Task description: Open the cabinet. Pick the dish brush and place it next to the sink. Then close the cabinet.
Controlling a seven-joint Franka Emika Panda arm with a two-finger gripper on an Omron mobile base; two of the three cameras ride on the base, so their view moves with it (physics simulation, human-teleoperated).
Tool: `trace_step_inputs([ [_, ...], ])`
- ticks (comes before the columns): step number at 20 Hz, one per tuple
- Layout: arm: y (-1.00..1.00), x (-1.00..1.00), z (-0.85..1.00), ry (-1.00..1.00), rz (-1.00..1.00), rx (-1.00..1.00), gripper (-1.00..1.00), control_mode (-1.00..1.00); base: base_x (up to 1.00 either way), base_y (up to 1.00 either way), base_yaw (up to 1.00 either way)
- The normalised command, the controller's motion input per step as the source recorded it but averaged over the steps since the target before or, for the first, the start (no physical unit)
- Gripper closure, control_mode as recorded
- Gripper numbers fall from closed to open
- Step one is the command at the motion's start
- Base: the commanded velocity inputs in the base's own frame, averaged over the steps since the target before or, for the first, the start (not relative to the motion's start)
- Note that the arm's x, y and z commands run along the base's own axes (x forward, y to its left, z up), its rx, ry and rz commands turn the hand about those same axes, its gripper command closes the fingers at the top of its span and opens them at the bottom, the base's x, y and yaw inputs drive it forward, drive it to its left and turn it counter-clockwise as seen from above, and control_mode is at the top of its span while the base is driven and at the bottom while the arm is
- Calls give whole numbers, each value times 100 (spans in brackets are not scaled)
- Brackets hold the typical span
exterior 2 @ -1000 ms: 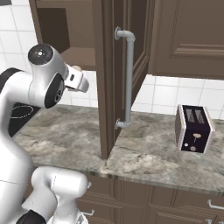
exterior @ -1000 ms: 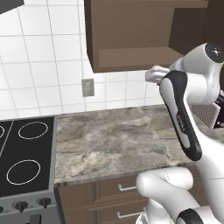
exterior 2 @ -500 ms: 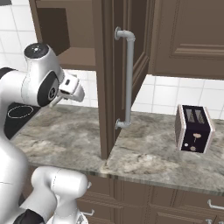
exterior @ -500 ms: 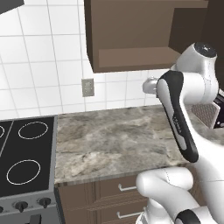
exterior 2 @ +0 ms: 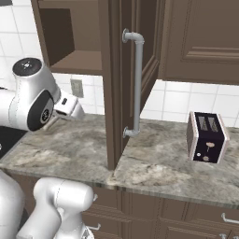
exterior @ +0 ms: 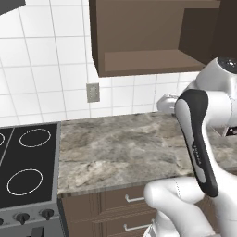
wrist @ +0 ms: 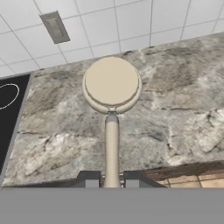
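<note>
Fingers [wrist: 89,178] clamped on the dish brush [wrist: 112,92] handle, one either side. Handle runs straight out from the fingers, round head at the far end, held above the bench [wrist: 175,113]. Cabinet [exterior 2: 126,79] door open.

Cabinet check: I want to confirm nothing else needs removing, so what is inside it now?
The cabinet stands open, and its visible shelf looks bare. The door covers part of the interior in the right base view. The brush is out, gripped in the end effector over the counter.
</note>
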Motion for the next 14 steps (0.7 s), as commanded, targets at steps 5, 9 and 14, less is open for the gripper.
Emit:
trace_step_inputs([
  [5, 0, -11, -24, 3, 0, 0, 100, -100, 0, 0, 0],
  [9, 0, 0, -14, 4, 0, 0, 100, -100, 0, 0, 0],
  [14, 0, 0, 0, 3, 0, 0, 100, -100, 0, 0, 0],
])
